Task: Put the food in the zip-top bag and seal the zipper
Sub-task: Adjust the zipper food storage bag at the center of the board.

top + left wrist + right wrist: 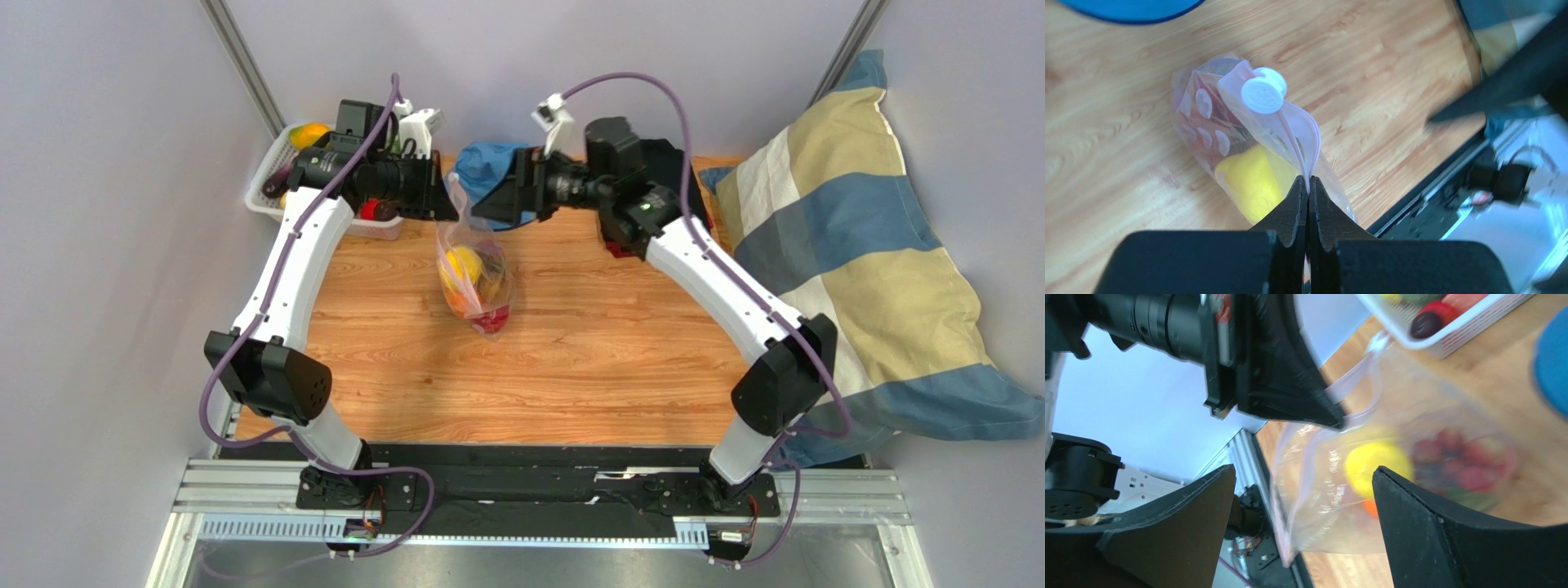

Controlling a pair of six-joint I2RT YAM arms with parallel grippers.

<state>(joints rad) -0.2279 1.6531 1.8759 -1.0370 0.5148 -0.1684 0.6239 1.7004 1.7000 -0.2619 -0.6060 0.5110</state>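
Your left gripper (1308, 182) is fully closed. Its fingertips pinch the pinkish zipper (1287, 128) of the zip-top bag (476, 279) partway along its length. The bag hangs from that grip over the far middle of the worktop (589, 368). I cannot tell whether its lower end rests on the wood. A white round cap (1263, 90) sits on the zipper near one end.

The food (1250, 180) is inside the bag: a yellow piece uppermost, with red and orange pieces beneath it toward the bottom. I cannot tell whether the zipper is pressed shut along its whole length.

Your right gripper (1303, 471) stands with its jaws spread wide and has hold of nothing. It faces the bag from the right, just beside it, and the bag shows between its two fingers in the right wrist view.

More food lies in the white basket (260, 186) at the far left corner. A blue hat (488, 163) lies behind the grippers. A checked pillow (859, 245) lies at the worktop's right edge.
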